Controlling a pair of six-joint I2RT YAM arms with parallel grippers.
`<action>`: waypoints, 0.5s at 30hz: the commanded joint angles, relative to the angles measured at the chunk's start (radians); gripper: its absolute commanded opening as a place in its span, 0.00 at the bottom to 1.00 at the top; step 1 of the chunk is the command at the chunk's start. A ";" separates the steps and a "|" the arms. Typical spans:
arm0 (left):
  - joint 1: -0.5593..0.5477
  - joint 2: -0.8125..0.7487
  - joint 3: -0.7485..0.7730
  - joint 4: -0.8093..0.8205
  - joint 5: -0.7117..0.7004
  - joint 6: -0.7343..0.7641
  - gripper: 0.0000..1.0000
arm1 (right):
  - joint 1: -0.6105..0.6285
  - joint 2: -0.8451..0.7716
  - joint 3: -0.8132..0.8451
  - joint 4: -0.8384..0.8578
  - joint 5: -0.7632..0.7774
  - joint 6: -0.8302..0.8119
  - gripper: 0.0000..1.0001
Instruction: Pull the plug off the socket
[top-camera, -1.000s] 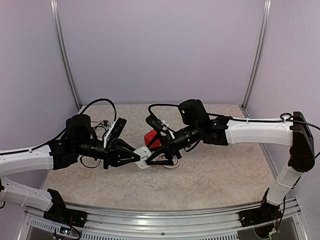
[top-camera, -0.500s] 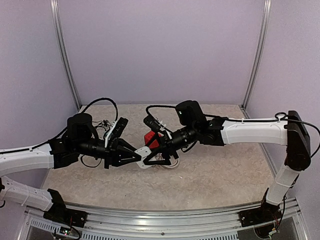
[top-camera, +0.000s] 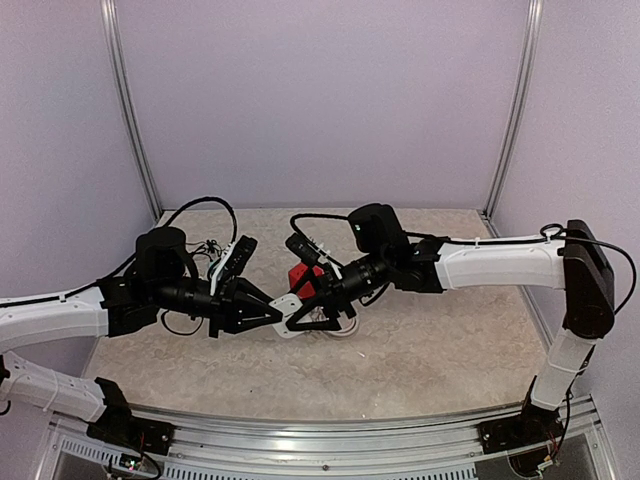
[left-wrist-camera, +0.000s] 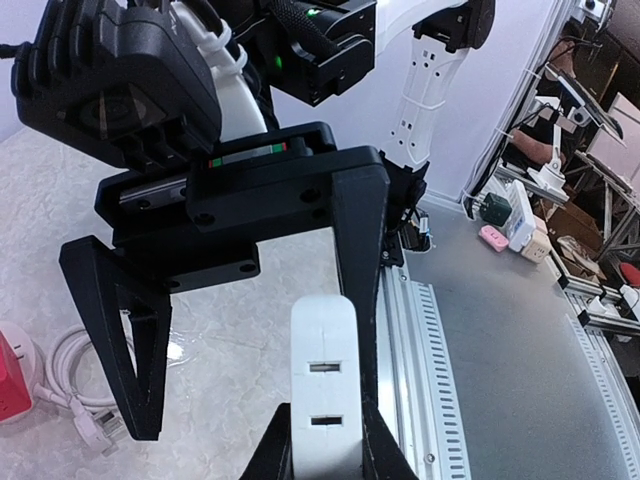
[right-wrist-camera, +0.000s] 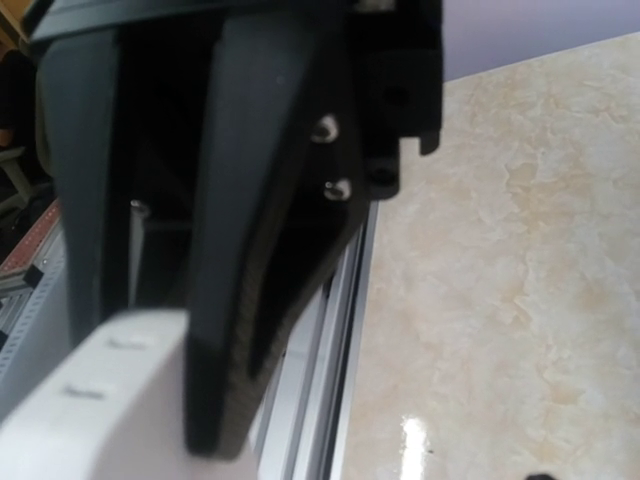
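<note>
My left gripper (top-camera: 274, 314) is shut on a flat white piece with two slots (left-wrist-camera: 323, 340), held well above the table. My right gripper (top-camera: 294, 311) stands open around that piece; its black fingers (left-wrist-camera: 128, 340) straddle it without pinching. The red socket (top-camera: 298, 277) sits on the table just behind both grippers, apart from them, and shows at the left edge of the left wrist view (left-wrist-camera: 10, 365). A white cable (left-wrist-camera: 70, 375) ending in a pinned plug (left-wrist-camera: 97, 432) lies beside it. The right wrist view is blurred, showing a dark finger and the white piece (right-wrist-camera: 90, 410).
The marble-patterned tabletop (top-camera: 430, 340) is bounded by lilac walls on three sides and a metal rail (top-camera: 330, 440) along the near edge. Black cables (top-camera: 205, 250) trail behind the left arm.
The right arm has eased a little to the left, bringing its open fingers further over the white piece. The left arm and the socket have stayed put.
</note>
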 joint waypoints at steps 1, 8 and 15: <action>0.016 0.003 0.007 0.015 0.025 0.019 0.00 | -0.012 -0.034 -0.008 0.016 0.013 0.008 0.88; 0.022 0.015 0.001 0.006 0.019 0.027 0.00 | -0.013 -0.044 -0.016 0.081 -0.018 0.056 0.89; 0.012 0.008 -0.002 0.019 0.028 0.016 0.00 | -0.024 0.010 -0.009 0.076 0.005 0.058 0.88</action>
